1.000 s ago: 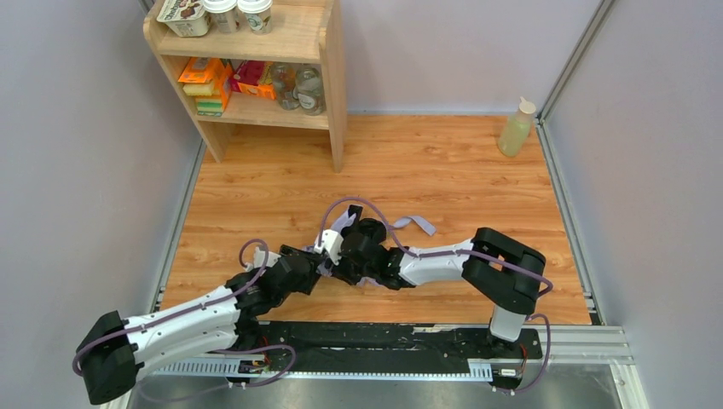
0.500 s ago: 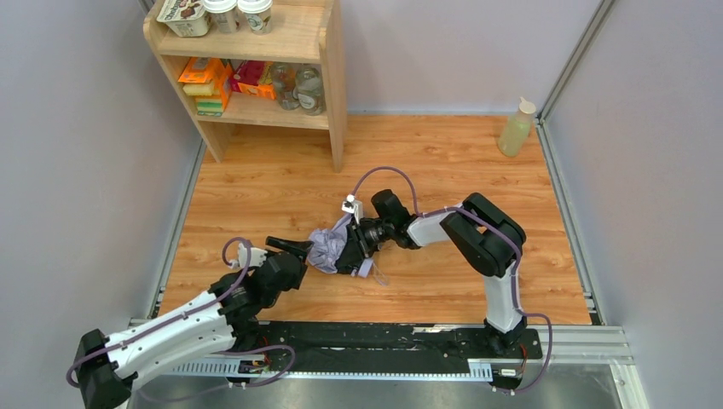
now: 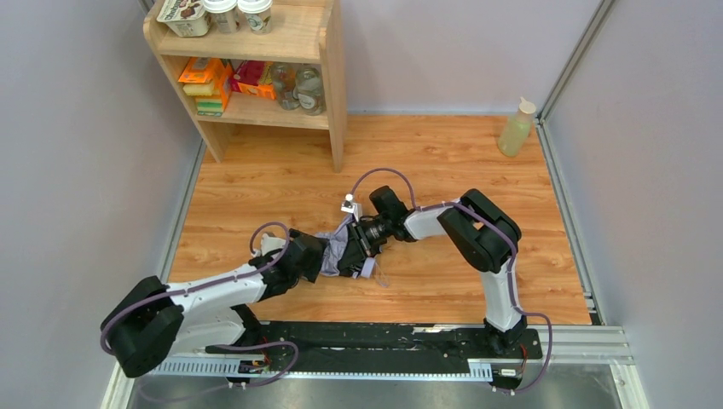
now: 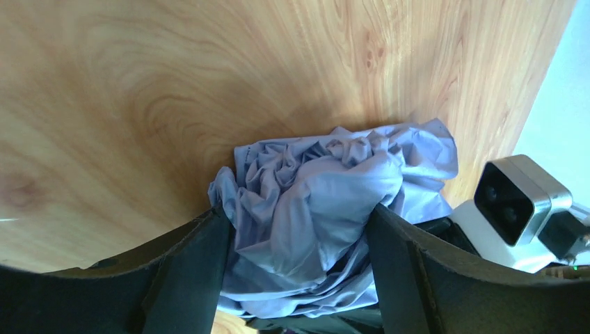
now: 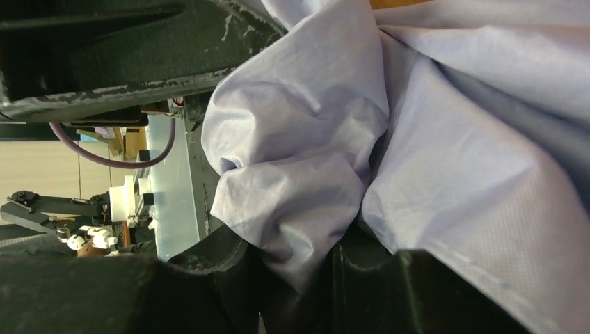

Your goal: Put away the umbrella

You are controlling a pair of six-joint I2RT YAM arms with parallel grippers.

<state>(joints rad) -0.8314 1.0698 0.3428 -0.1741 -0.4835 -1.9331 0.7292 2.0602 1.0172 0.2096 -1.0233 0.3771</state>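
Observation:
The umbrella (image 3: 335, 245) is a crumpled bunch of pale lilac fabric just above the wooden floor, between my two grippers. My right gripper (image 3: 355, 249) comes in from the right and is shut on it. In the right wrist view a fold of the umbrella (image 5: 299, 132) is pinched between the dark fingers of the right gripper (image 5: 327, 257). My left gripper (image 3: 321, 256) reaches in from the left. In the left wrist view, the left gripper (image 4: 298, 217) stands open and wide, its two fingers either side of the bunched umbrella (image 4: 327, 195). Ribs and shaft are hidden.
A wooden shelf unit (image 3: 334, 94) with boxes, jars and tubs stands at the back left. A pale green bottle (image 3: 517, 128) stands at the back right corner. Grey walls close in both sides. The right wrist's camera (image 4: 518, 198) sits close beside the left fingers.
The right arm turned with the umbrella, which bunched up. The left gripper opened wide, pulled away, then came forward until its fingers straddle the fabric.

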